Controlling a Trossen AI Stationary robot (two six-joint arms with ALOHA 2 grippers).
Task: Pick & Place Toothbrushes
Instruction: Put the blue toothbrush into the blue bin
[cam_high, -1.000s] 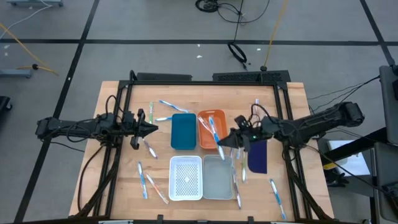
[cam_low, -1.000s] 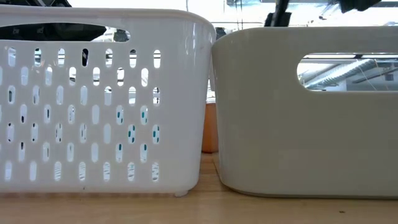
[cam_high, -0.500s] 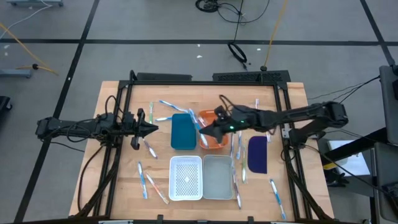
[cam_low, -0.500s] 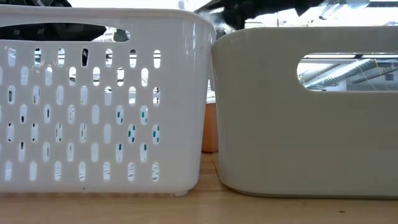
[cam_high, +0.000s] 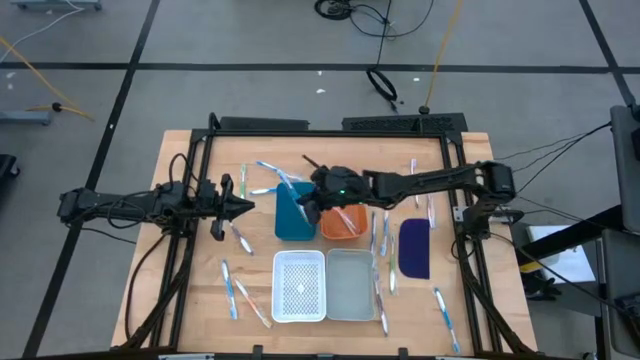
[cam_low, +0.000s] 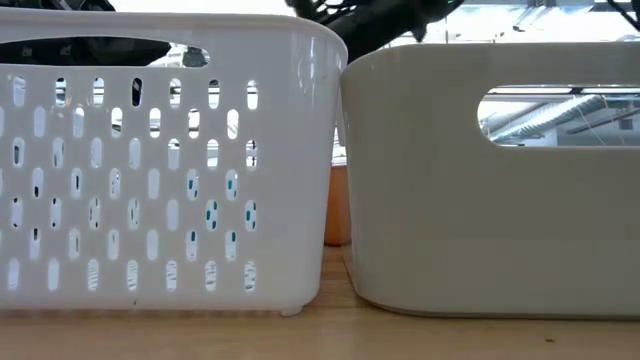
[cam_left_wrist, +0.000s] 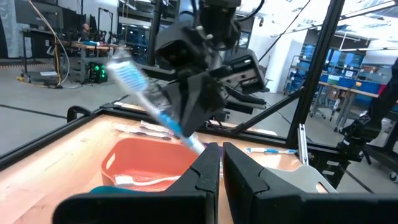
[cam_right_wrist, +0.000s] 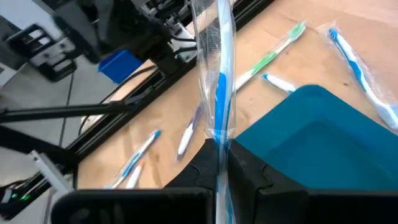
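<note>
My right gripper (cam_high: 308, 203) reaches across the table and hangs above the teal tray (cam_high: 292, 218), shut on a blue-and-white toothbrush (cam_right_wrist: 219, 81) in a clear wrapper. The brush head (cam_left_wrist: 124, 67) points up and away from the fingers. Other toothbrushes lie flat on the wood (cam_high: 232, 290) (cam_high: 443, 312) (cam_right_wrist: 273, 55), and some lie inside the orange tray (cam_high: 345, 222). My left gripper (cam_high: 246, 206) waits shut at the table's left, holding nothing. My right gripper pinches the wrapped toothbrush by its handle (cam_right_wrist: 221, 146) between the two fingers. The fingers slant slightly downward, coming from the table's right. The toothbrush is lifted clear above the teal tray and tilted, with its head end standing well beyond the fingertips.
A white perforated basket (cam_high: 299, 288) and a grey tray (cam_high: 351, 290) stand side by side near the front edge and fill the low view. A dark blue pad (cam_high: 414, 248) lies right of the orange tray. A black frame (cam_high: 330, 125) rims the table.
My right gripper has swept toward the table's left, from the orange tray's right edge across that tray to above the teal tray, rolling its wrist as it went. The toothbrush has travelled with it, clear of the table.
</note>
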